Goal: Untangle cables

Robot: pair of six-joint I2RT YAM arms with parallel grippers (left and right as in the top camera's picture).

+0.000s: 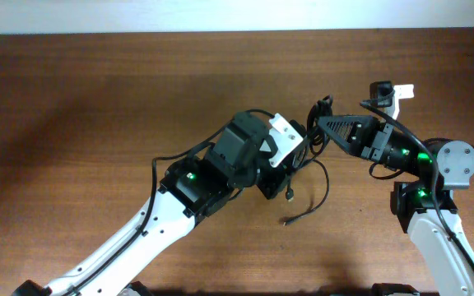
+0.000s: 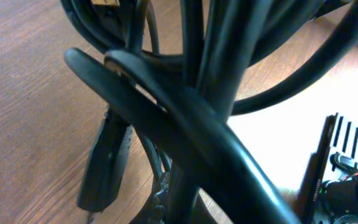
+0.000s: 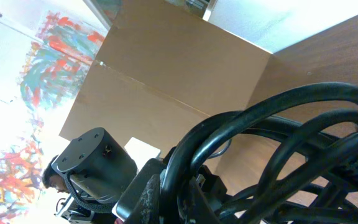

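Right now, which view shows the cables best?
Overhead: the cables show as one bunch with a loose end trailing out. Both wrist views show only close, overlapping loops, with no overall layout.

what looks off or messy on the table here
The cables are bunched in a tangled knot between the left tool and the right tool, with loops crossing over each other. One loose end hangs down above the table. Nothing looks spilled or broken.

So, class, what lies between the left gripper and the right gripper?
The cables, bunched in black loops, span from the left gripper to the right gripper; one end hangs above the table. Clearest in the overhead view.
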